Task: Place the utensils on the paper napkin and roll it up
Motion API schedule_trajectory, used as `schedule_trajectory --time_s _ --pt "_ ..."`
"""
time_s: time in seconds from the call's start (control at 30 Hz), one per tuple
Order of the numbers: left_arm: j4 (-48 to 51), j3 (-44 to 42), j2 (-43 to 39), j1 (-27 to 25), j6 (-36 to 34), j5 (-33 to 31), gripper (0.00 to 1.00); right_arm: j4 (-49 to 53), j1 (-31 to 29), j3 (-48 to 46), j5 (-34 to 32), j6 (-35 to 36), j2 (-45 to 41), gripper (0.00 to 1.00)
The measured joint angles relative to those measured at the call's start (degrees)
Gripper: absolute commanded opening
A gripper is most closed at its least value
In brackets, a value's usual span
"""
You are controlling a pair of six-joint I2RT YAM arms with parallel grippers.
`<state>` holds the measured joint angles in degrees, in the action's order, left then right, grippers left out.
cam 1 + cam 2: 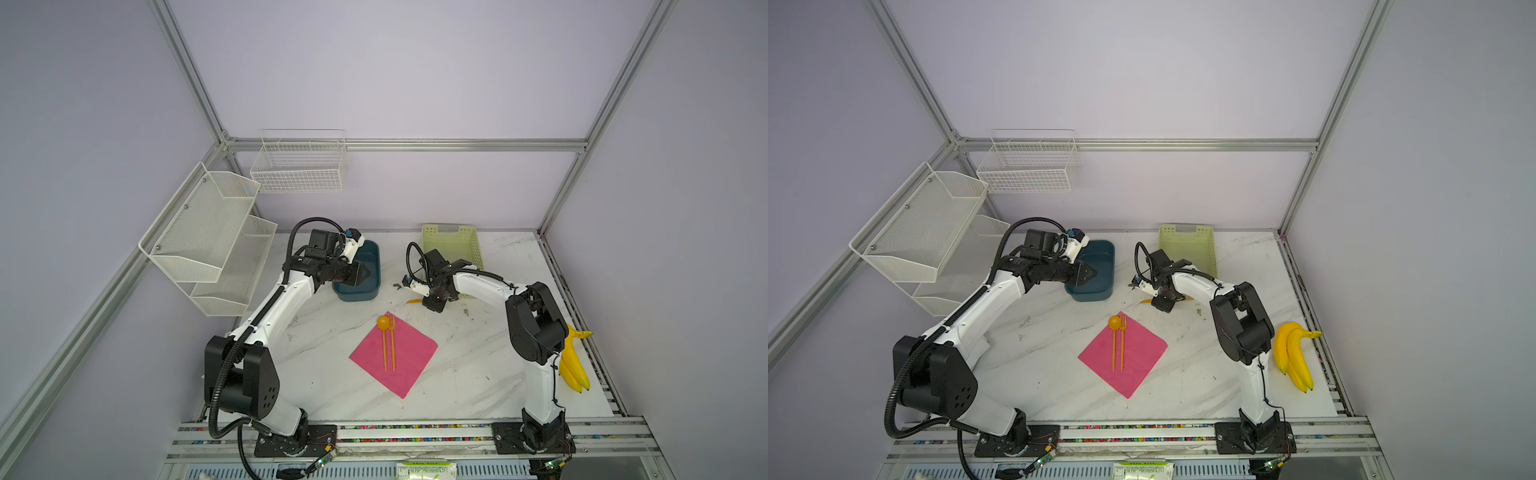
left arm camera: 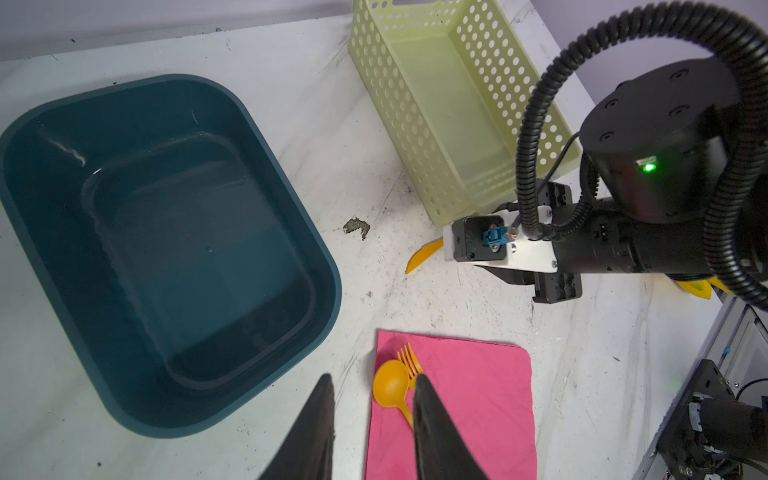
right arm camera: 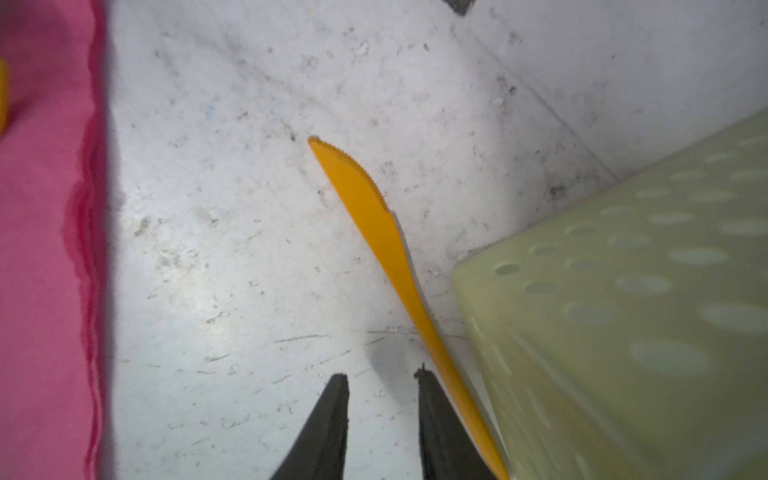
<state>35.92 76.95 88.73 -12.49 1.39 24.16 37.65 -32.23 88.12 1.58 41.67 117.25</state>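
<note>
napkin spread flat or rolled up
Spread flat: the paper napkin lies open on the table, spoon and fork on it.

1. Robotics laboratory test cell: plain lilac wall panels [image 1: 395, 75] in silver aluminium-profile frame [image 1: 407, 145].
2. White-and-black left robot arm [image 1: 286, 299] and right robot arm [image 1: 540, 382] bolted to slotted metal rail [image 1: 415, 436], 6 o'clock.

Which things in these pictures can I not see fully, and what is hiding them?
- Knife: right wrist view, handle end cut off by the bottom edge.
- In both top views the right gripper covers most of it.
- Spoon and fork handles: left wrist view, behind a finger of the left gripper.
- Packet: top views, cut by the bottom edge.
</note>
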Motion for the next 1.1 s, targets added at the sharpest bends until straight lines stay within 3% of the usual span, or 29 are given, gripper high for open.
schedule_trajectory --time_s 0.43,0.83,1.1 --pt "-0.52 -0.04 0.00 0.24 -0.61 0.09 0.31 0.33 1.57 2.93 -1.33 4.96 4.39 0.39" --pt "-0.61 -0.04 0.00 0.48 -0.81 0.31 0.31 6.03 2.73 6.16 4.59 4.02 6.43 0.18" --pt "-0.61 -0.04 0.00 0.48 -1.07 0.52 0.31 6.69 2.67 2.47 7.98 -2.58 4.11 0.15"
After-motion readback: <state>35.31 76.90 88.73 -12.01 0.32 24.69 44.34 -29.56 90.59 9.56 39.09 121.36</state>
